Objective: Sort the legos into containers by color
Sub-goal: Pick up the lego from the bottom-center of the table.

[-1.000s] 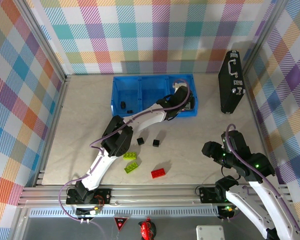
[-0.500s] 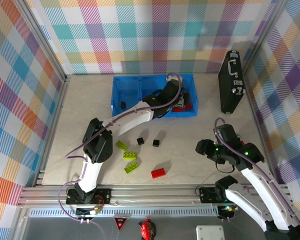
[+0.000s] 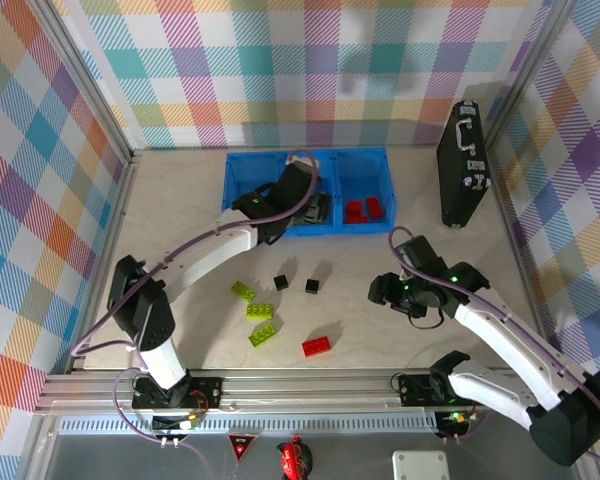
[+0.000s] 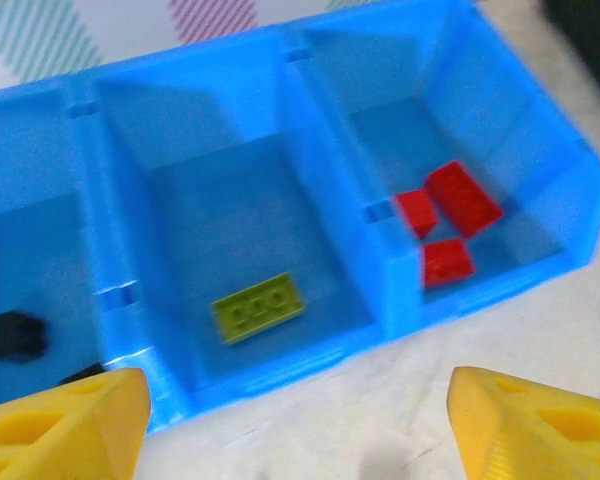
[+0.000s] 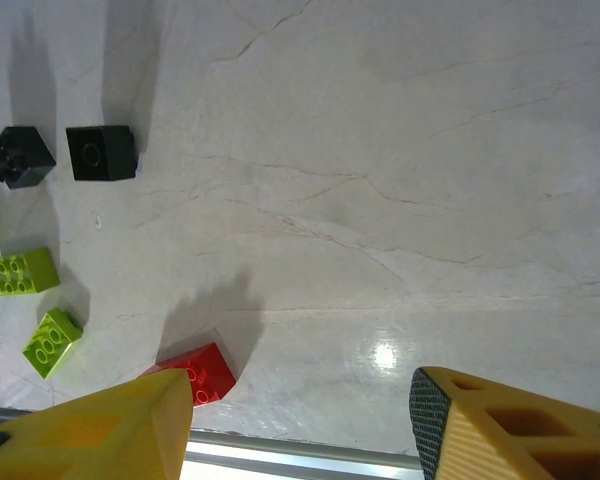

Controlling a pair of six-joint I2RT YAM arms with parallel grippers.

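Observation:
The blue tray of containers [image 3: 360, 153] stands at the back of the table. In the left wrist view the tray [image 4: 390, 290] holds black legos [image 4: 16, 335] on the left, one lime-green lego [image 4: 258, 307] in the middle and three red legos [image 4: 450, 215] on the right. My left gripper [image 3: 315, 208] [image 4: 300, 420] hovers open and empty over the tray's front wall. Loose on the table lie three green legos [image 3: 260, 311], two black cubes [image 3: 281, 283] [image 3: 312, 286] and a red lego [image 3: 317, 346] [image 5: 198, 372]. My right gripper [image 3: 385, 292] [image 5: 300, 410] hangs open and empty, to the right of the red lego.
A black briefcase [image 3: 462, 165] leans against the right wall at the back. An aluminium rail [image 5: 280, 455] borders the table's near edge, just past the loose red lego. Plaid walls close in three sides.
My left gripper has swung left from the tray's right compartment to its middle and opened wider. My right arm has reached left and forward over the table.

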